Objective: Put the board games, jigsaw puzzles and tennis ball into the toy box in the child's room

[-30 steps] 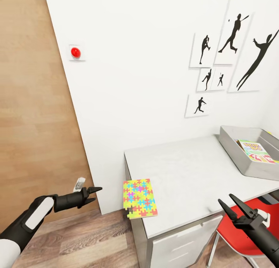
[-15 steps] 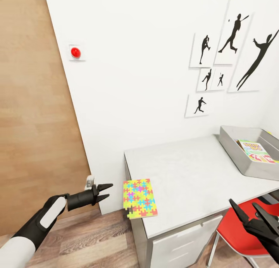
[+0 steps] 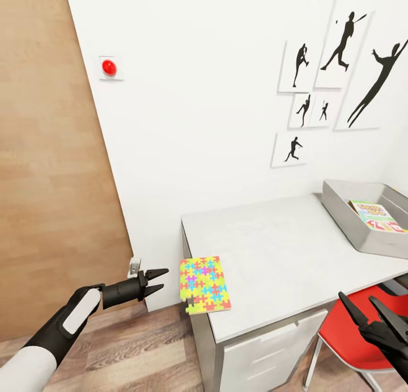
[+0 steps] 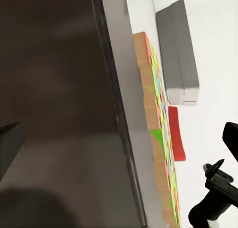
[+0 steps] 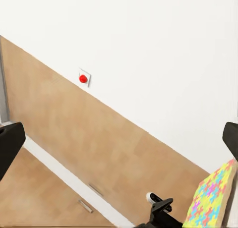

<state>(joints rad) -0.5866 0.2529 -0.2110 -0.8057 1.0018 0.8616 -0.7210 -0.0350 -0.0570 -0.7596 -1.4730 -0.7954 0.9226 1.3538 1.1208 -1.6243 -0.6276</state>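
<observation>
Since the earlier frames the left tool (image 3: 152, 281) has advanced rightward toward the near-left corner of the surface (image 3: 283, 250), while the right tool (image 3: 368, 315) has dropped low at the near right; the view itself has also shifted slightly. The left tool is level, its two fingers parted and empty, just left of the jigsaw puzzle (image 3: 204, 284) and not touching it. The right tool, fingers also spread and empty, hangs in front of the red chair (image 3: 345, 341).

The jigsaw puzzle lies flat on the near-left corner of the surface, its left edge overhanging. In the left wrist view it (image 4: 157, 139) appears edge-on, a thin slab on the surface edge.

Farther right, the toy box (image 3: 362, 239) stands at the far right of the surface, well apart from the puzzle, with a board game (image 3: 377, 215) already inside.

The step in hand appears to be grasping the puzzle. A sound approach would bring the open fingers over and under the overhanging edge, pinch there, and lift level so the thin sheet does not slide off to the floor.
</observation>
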